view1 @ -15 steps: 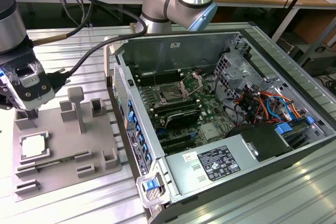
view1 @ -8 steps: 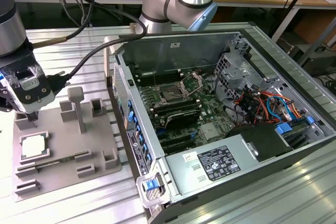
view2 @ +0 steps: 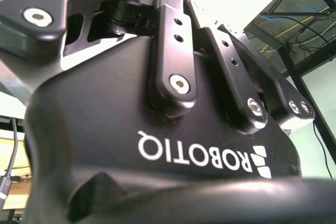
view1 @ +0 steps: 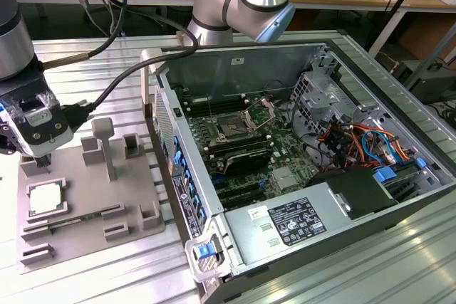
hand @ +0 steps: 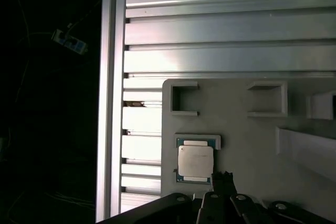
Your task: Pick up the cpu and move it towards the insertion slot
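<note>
Hand [view1: 44, 163] low over grey fixture [view1: 92, 208], just beside cpu [view1: 46, 198]

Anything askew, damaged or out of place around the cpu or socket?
Nothing stands out. The cpu lies flat and square in its recess on the grey fixture, the tool close by; the insertion slot has its retention plate open.

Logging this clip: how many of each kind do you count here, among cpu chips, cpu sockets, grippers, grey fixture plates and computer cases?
cpu: 1
insertion slot: 1
gripper: 1
grey fixture plate: 1
open computer case: 1
Total: 5
</note>
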